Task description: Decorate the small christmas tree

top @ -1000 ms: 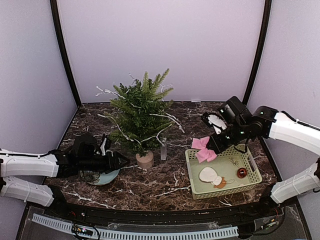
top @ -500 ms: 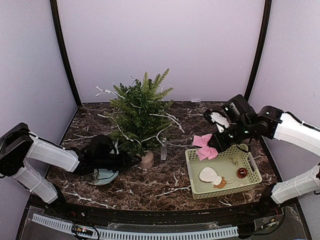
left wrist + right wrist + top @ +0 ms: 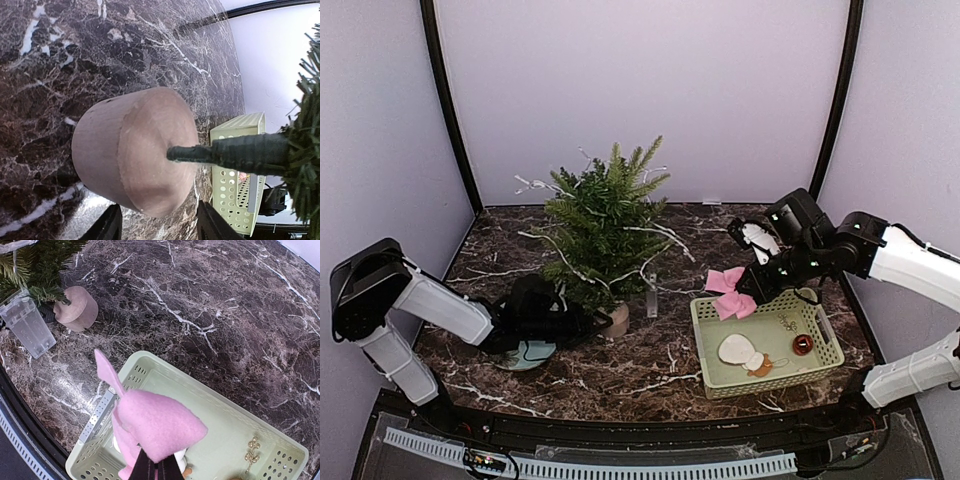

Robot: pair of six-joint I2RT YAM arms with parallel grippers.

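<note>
The small christmas tree (image 3: 605, 235) stood upright left of centre in the overhead frame, its beige-pink pot (image 3: 615, 319) on the dark marble table (image 3: 650, 375). The left gripper (image 3: 582, 325) lay low at the pot's left, jaws apart and the pot (image 3: 132, 150) just ahead of the fingertips (image 3: 111, 226); contact could not be told. At right, the right gripper (image 3: 748, 292) was clamped on a pink felt bow (image 3: 727, 296), above the upper-left corner of a pale green basket (image 3: 704, 345).
</note>
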